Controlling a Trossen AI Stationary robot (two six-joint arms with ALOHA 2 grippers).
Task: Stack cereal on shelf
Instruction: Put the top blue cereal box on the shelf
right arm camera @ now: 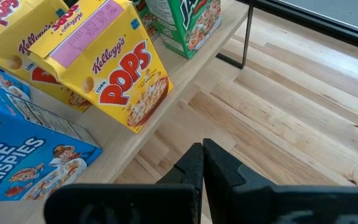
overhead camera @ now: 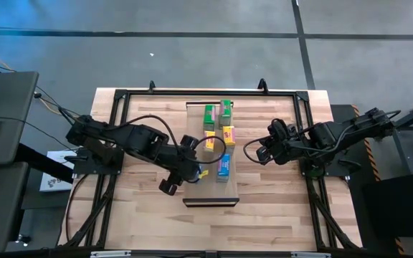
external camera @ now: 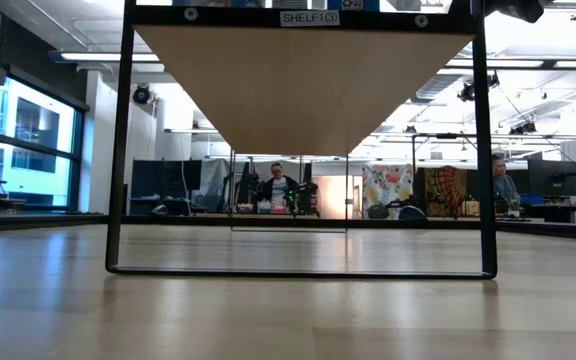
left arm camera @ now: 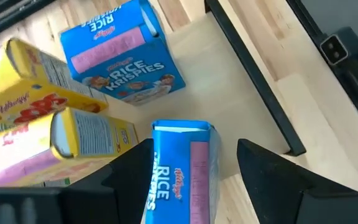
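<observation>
The light-wood shelf [overhead camera: 196, 192] lies in the middle of the table. On it are two green boxes [overhead camera: 218, 113], two yellow boxes [overhead camera: 219, 137] and a blue box [overhead camera: 223, 167]. My left gripper [overhead camera: 192, 170] is over the shelf's left side, open. Its fingers stand on either side of a second blue Rice Krispies box [left arm camera: 180, 177], which is mostly hidden under the gripper in the high view. My right gripper [overhead camera: 260, 153] is shut and empty, off the shelf's right edge, also seen in its wrist view [right arm camera: 202, 158] beside a yellow Corn Pops box [right arm camera: 114, 68]. My left gripper has the blue box's two broad faces between its fingers. Bare shelf shows between the box and one finger [left arm camera: 260, 171]. The other finger [left arm camera: 132, 171] is close against the box's side [left arm camera: 156, 180]; I cannot tell whether it touches.
A black metal frame [overhead camera: 303, 107] rings the shelf on the butcher-block table [overhead camera: 278, 215]. The low view looks under the shelf [external camera: 308, 90], labelled SHELF, at the frame's legs [external camera: 118, 150]. People sit in the room behind. Bare shelf wood lies toward its near end.
</observation>
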